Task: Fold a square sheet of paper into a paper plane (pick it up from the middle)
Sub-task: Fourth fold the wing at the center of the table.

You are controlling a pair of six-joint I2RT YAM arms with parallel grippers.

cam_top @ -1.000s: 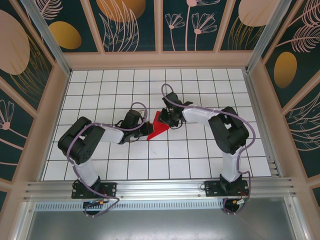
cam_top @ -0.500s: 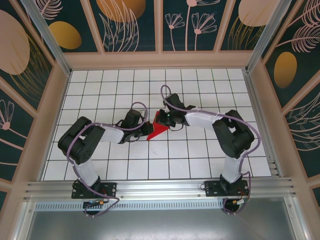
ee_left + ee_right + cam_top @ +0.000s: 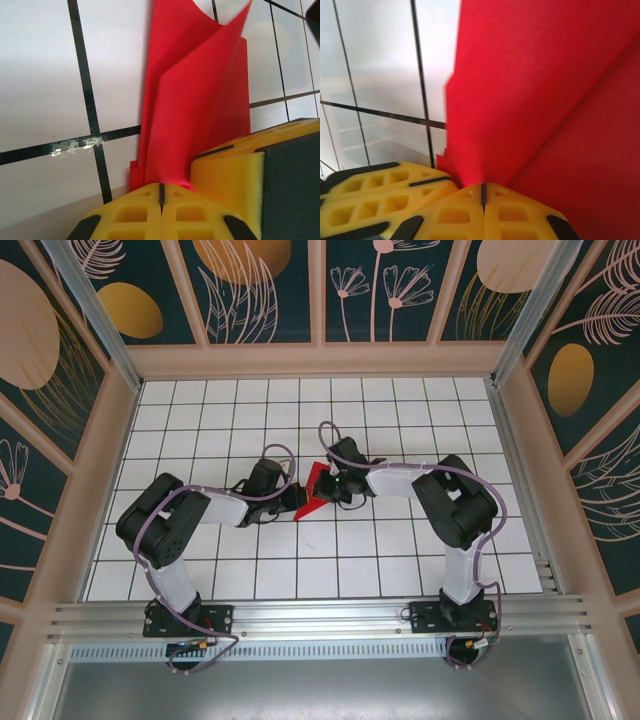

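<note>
White grid-tile table [image 3: 200, 420], floral walls. At table ctr, bright red part-folded paper sheet [image 3: 312, 490], pinched by left end effector [image 3: 294, 500] & right end effector [image 3: 328, 488], both clamped on it. Risk: opposing pulls could tear it or skew crease.

Folded red paper [image 3: 312, 492] near bench [image 3: 200, 410] centre on white grid tiles, tip pointing near-left. Left claw [image 3: 293, 500] touching its left side; right claw [image 3: 328, 485] touching its right side. Left arm [image 3: 190, 520], right arm [image 3: 450, 502] reaching inward from near edge.
</note>
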